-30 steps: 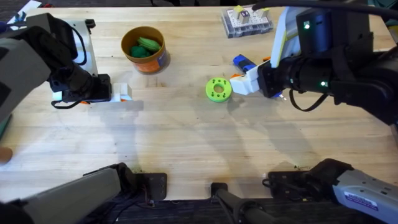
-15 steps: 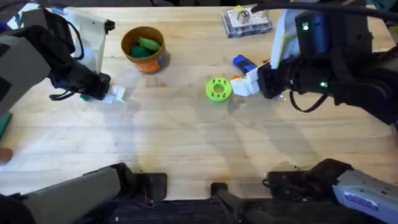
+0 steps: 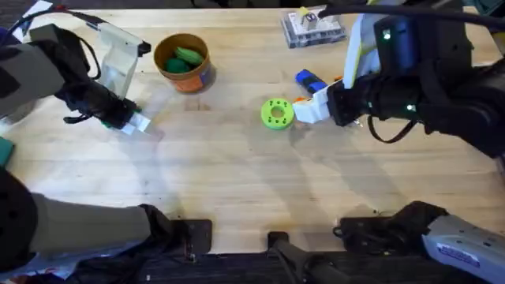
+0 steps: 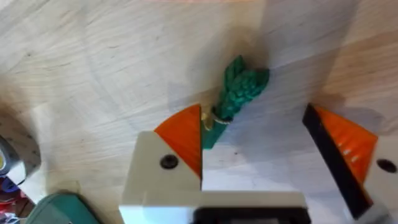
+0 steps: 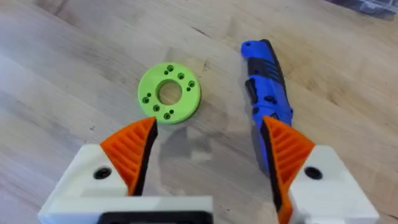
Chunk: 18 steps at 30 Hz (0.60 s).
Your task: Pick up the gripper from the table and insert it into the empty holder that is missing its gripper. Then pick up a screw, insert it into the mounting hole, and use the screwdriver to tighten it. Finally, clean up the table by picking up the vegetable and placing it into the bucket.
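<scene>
Left gripper (image 4: pixel 255 155) shifted, jaws apart, over vegetable (image 4: pixel 239 87).

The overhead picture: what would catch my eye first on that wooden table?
Probably the bright green disc with holes mid-table, with the blue-handled screwdriver just beyond it by the right gripper, whose orange-padded fingers are open. Left of centre sits the round orange bucket holding green toy vegetables.

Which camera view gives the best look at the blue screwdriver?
The right wrist view: the screwdriver lies along its full blue handle, beside the green disc. The overhead view shows a small blue part of it behind the right gripper.
</scene>
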Tool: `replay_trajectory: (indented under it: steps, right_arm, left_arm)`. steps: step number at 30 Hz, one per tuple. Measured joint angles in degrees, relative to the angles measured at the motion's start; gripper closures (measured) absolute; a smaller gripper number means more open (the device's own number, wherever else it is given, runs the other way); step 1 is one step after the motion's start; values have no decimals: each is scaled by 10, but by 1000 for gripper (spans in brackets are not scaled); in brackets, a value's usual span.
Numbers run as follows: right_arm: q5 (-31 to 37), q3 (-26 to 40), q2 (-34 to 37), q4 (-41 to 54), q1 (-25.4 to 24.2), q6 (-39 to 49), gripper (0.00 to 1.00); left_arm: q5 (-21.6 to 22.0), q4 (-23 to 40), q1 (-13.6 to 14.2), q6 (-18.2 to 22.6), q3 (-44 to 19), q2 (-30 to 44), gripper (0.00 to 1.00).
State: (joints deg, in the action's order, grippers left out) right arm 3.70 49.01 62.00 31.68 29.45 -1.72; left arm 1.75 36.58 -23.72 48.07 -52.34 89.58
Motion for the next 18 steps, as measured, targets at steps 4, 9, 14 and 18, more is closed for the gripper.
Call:
replay_trajectory:
  steps: [4, 9, 14, 18]
  right_arm:
    - [0, 0, 0, 1, 0, 0, 27]
    - [-1, 0, 0, 0, 0, 0, 27]
    - [-1, 0, 0, 0, 0, 0, 27]
    - [-1, 0, 0, 0, 0, 0, 27]
  left_arm:
    - [-25, -27, -21, 7, -2, 8, 22]
    - [-55, -22, -32, 9, -8, 21, 140]
    - [-79, -15, -29, 10, -11, 34, 883]
    - [-80, -18, -29, 12, -11, 33, 979]
